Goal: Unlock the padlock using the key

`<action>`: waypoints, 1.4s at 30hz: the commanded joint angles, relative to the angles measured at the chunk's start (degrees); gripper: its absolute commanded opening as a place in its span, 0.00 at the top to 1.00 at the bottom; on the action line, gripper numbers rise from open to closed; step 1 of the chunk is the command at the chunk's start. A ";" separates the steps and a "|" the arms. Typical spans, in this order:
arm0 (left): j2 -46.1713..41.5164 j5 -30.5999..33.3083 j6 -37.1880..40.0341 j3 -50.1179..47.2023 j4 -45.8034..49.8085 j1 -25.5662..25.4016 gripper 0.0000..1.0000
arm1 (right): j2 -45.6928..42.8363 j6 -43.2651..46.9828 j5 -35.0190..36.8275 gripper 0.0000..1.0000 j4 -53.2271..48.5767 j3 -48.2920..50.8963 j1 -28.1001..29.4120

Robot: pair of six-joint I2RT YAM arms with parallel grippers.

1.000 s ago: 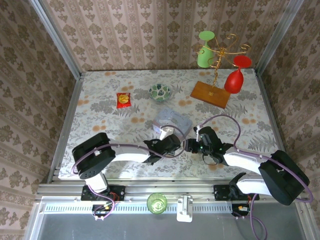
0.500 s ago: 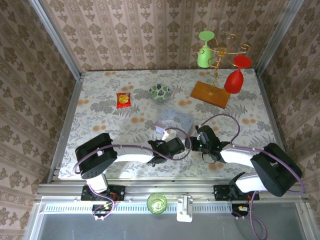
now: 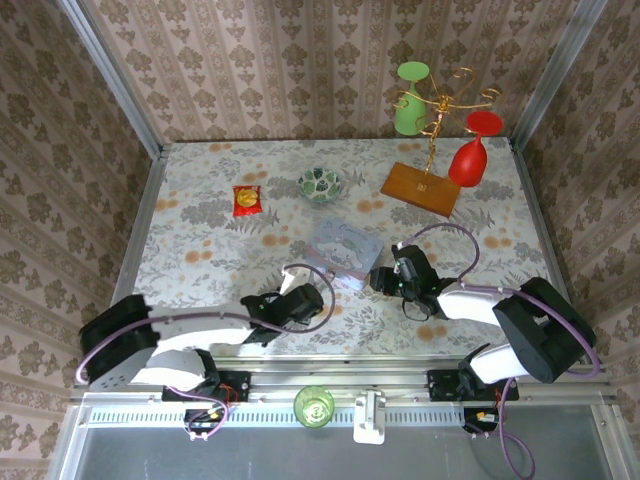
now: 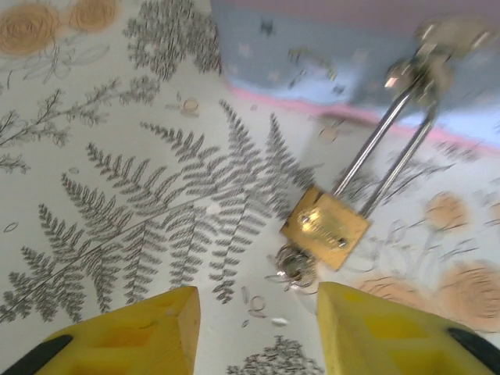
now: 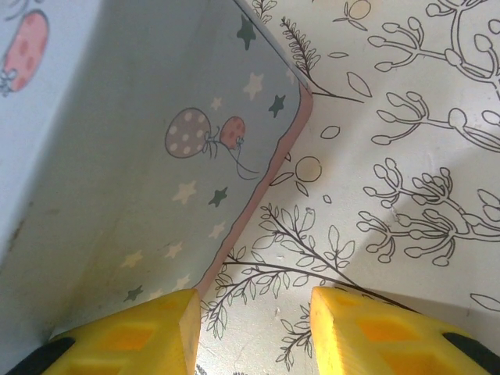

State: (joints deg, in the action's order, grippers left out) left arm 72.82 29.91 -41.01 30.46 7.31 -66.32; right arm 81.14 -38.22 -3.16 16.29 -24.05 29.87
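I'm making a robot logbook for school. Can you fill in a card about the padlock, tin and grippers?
tin: pastel, with stars and balloons
padlock: brass, lying on the table
shackle: silvery, both legs in the body, hooked to the tin's clasp
left gripper: open, empty, short of the padlock
right gripper: open, empty, at the tin's corner
key: cannot tell; a blurry silvery bit at the padlock's base

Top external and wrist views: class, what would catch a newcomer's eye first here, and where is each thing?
Up close in the left wrist view, the small brass padlock lies on the fern-patterned table, its long shackle reaching the pastel tin, just ahead of the open left gripper. From above, the red glass and green glass hang upside down on a gold stand at the table's far right.
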 commanded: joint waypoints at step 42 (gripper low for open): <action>17.18 -6.35 3.83 -0.93 -14.55 11.61 0.82 | -4.28 -5.78 6.60 0.52 2.60 -5.07 -0.95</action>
State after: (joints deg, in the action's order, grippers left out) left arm 86.74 23.97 -38.11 30.04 -7.22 -57.28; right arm 78.74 -42.70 0.45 17.58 -28.32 29.06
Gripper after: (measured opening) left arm 0.180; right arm 0.473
